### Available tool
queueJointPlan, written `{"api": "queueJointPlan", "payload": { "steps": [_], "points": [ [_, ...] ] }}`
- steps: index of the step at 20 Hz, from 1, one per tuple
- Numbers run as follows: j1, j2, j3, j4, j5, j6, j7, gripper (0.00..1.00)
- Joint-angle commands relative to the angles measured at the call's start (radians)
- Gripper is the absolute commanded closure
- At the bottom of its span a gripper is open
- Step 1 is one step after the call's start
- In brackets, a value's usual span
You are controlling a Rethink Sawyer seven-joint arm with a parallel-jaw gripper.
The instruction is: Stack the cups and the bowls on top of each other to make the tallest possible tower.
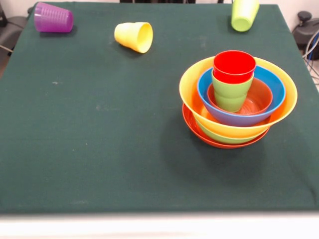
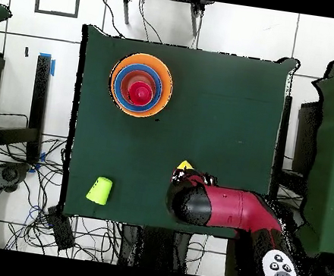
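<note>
Green cloth covers the table (image 1: 99, 149). Beside the tower (image 1: 238, 102), well apart, the yellow cup (image 1: 134, 36) lies tipped, mouth toward it. Overhead, the arm (image 2: 222, 207) hangs over that cup; I cannot tell the gripper's state.

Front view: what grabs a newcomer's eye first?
The tower, right of centre: nested bowls holding a light green cup with a red cup inside it. Along the far edge, a purple cup and a yellow cup lie tipped over. Overhead, the arm covers most of the yellow cup.
</note>
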Motion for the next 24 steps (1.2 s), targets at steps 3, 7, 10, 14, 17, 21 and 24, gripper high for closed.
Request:
{"api": "queueJointPlan", "payload": {
  "steps": [3, 7, 10, 14, 17, 21, 24],
  "points": [
    [0.088, 0.04, 0.07, -0.043, -0.023, 0.058, 0.004, 0.0],
    [0.171, 0.094, 0.012, -0.128, -0.014, 0.051, 0.095, 0.0],
    [0.215, 0.111, -0.018, -0.203, 0.016, 0.101, 0.125, 0.0],
    [0.264, 0.155, -0.057, -0.341, 0.071, 0.198, 0.157, 0.0],
    [0.305, 0.204, -0.091, -0.44, 0.101, 0.232, 0.188, 0.0],
    [0.342, 0.243, -0.137, -0.529, 0.133, 0.311, 0.205, 0.0],
    [0.381, 0.253, -0.202, -0.591, 0.13, 0.391, 0.228, 0.0]
  ]
}}
